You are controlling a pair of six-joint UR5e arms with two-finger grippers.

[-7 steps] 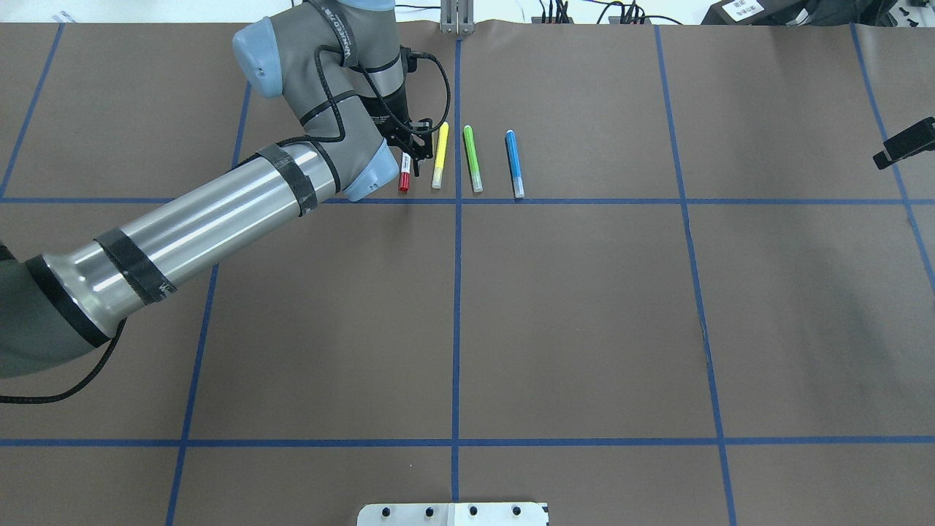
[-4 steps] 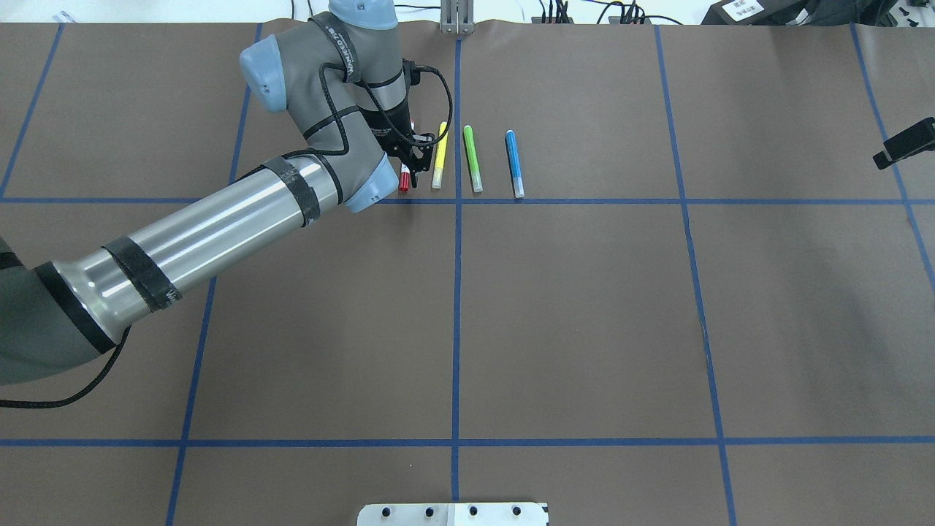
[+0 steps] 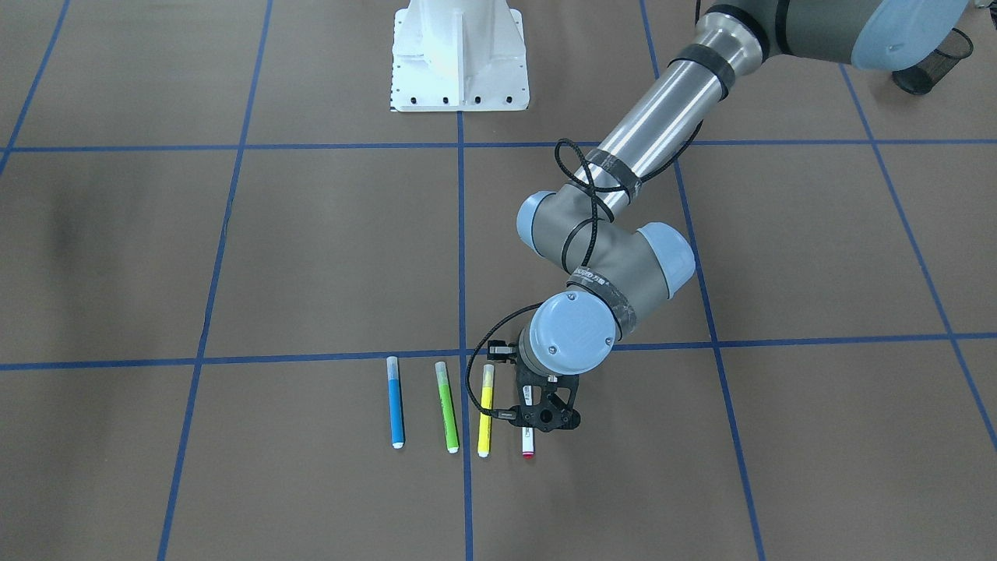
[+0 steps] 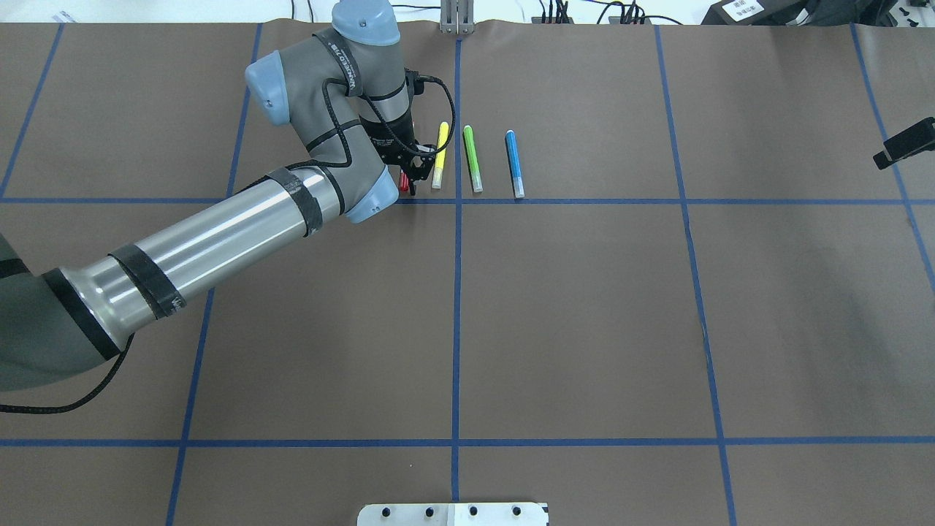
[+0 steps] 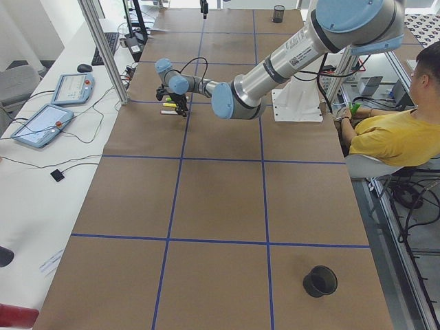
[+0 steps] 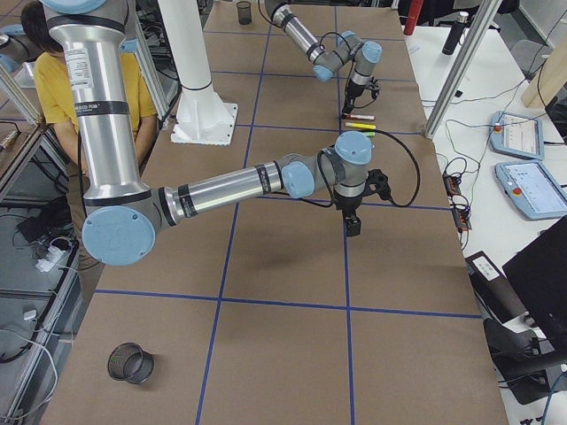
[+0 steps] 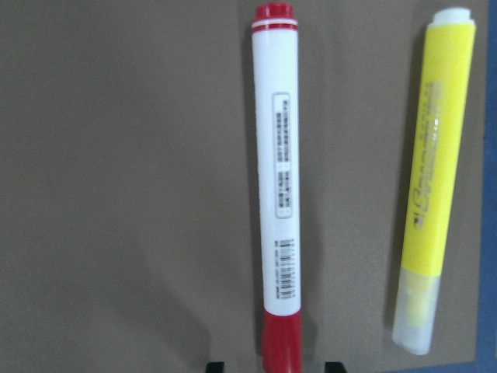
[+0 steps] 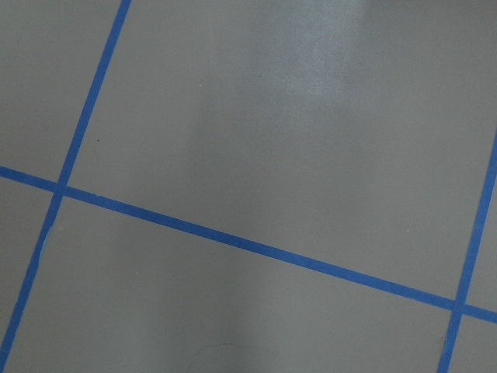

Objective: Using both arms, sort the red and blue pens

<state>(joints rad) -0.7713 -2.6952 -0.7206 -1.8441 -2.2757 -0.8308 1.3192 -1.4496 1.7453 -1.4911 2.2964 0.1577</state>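
Brown paper covers the table (image 4: 584, 314), ruled into squares with blue tape (image 4: 457, 307). 4 markers lie on it in a row, parallel and apart from one another, just past a tape line on the side away from the robot. Seen from over the robot's shoulders they run, left to right: the red pen (image 4: 402, 180), a yellow marker (image 4: 440, 155), a green marker (image 4: 472, 158) and the blue pen (image 4: 514, 164). A lengthwise tape line passes between the yellow and the green.

The left arm (image 4: 219, 241) stretches out across the table, its wrist bent down so that the left gripper (image 4: 409, 172) points at the paper, low over the red pen. From the operators' side only the pen's far end pokes out beneath the black gripper. The wrist camera looks straight along the white barrel with its printed label. The 2 fingertips (image 7: 214, 367) sit at the bottom edge, one on each side of the red cap, with a strip of paper showing between each tip and the cap. So the gap is a little wider than the pen and nothing is gripped. The yellow marker lies just beside, outside the fingers.

The right arm (image 6: 230, 186) hangs at the other end of the table, well away from the markers. The right gripper (image 6: 353, 226) points down above a tape crossing, and I cannot tell how far apart its fingers are. Its camera sees only paper and tape.

A white pedestal (image 3: 459, 62) stands by the robot, a black mesh cup (image 5: 320, 280) sits near the left end, and a person (image 5: 399, 134) in a yellow shirt sits beside the table.
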